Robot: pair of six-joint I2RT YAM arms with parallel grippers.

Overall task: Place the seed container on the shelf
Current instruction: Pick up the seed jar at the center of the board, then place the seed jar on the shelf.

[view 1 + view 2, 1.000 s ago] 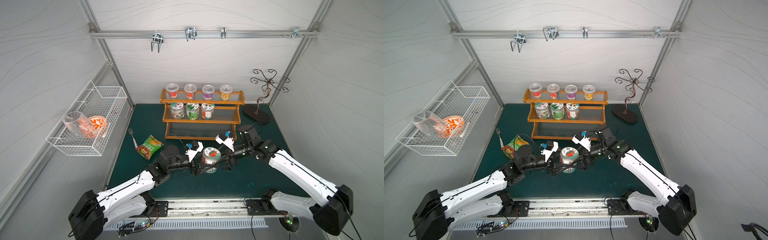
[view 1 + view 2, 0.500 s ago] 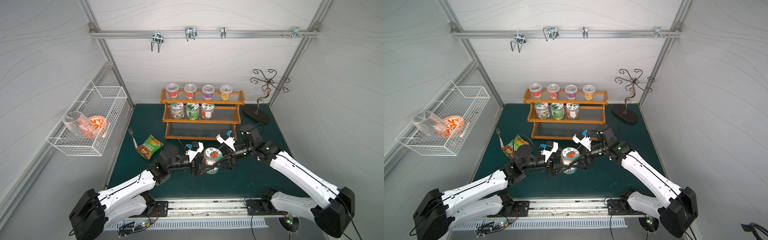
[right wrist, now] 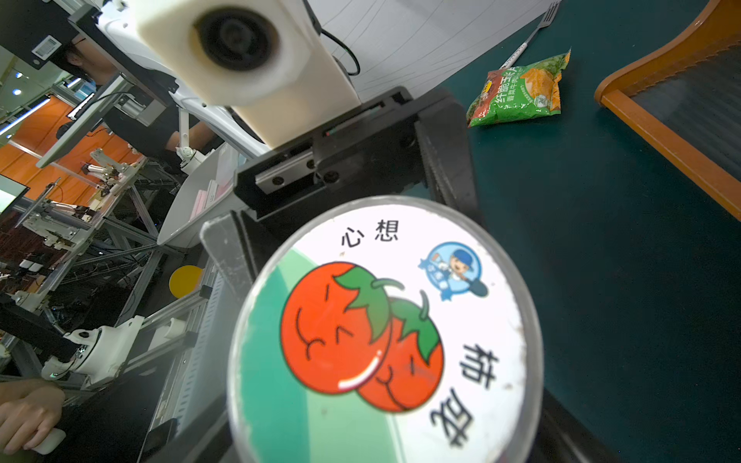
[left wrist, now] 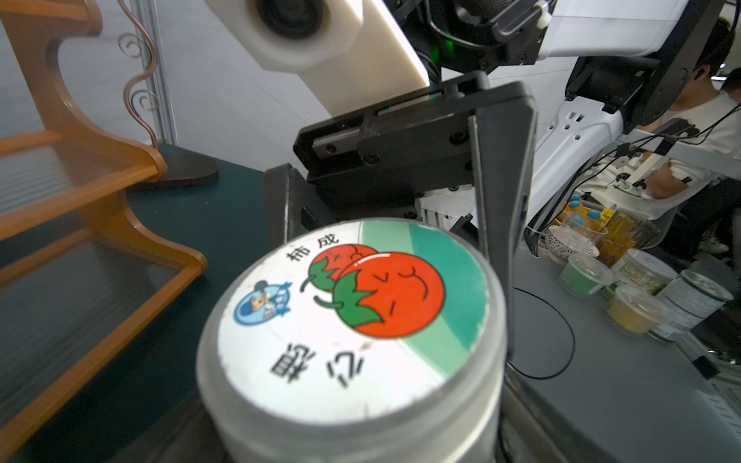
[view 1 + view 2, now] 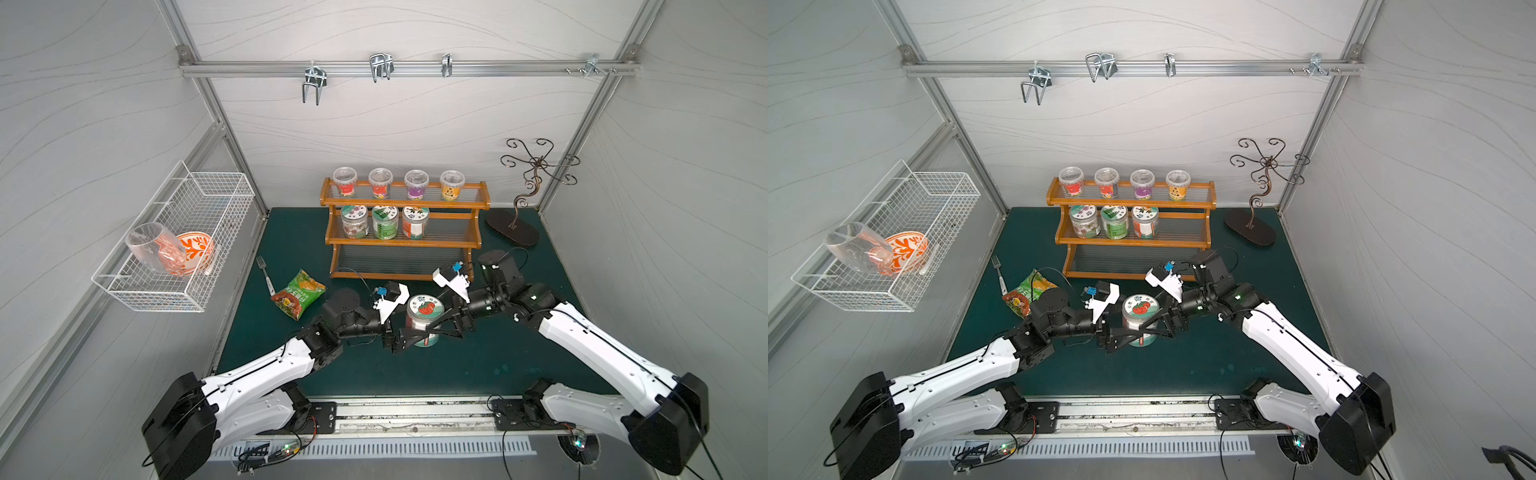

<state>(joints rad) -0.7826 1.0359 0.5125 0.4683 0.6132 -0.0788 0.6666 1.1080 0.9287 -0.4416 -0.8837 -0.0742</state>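
Jar (image 5: pixel 424 318), tomato-printed lid up, stood upright at mid-mat (image 5: pixel 457 365) between the two arms, just in front of the shelf (image 5: pixel 401 243) and not yet on it. The left gripper (image 5: pixel 409 337) and right gripper (image 5: pixel 442 324) reached in from opposite sides. Each had its jaws spread wide either side of the jar's body, their fingers crossing low around it. From where I stood I could not tell which pair, if either, was actually pressing on the jar. Nor could I tell whether its base rested on the mat or hung just clear. That doubt looked like the hazard: should both let go together, or one arm pull away while the other clamped, the tall jar could tip, roll or be dragged. The interleaved fingers could also snag each other on withdrawal. A low hold on a smooth wall would probably let it lean in transit. At the shelf, the bare bottom tier (image 5: pixel 399 262) sat behind a raised front edge. The free end of the middle tier (image 5: pixel 451 232) lay beside three other jars (image 5: pixel 384 224), easily knocked.
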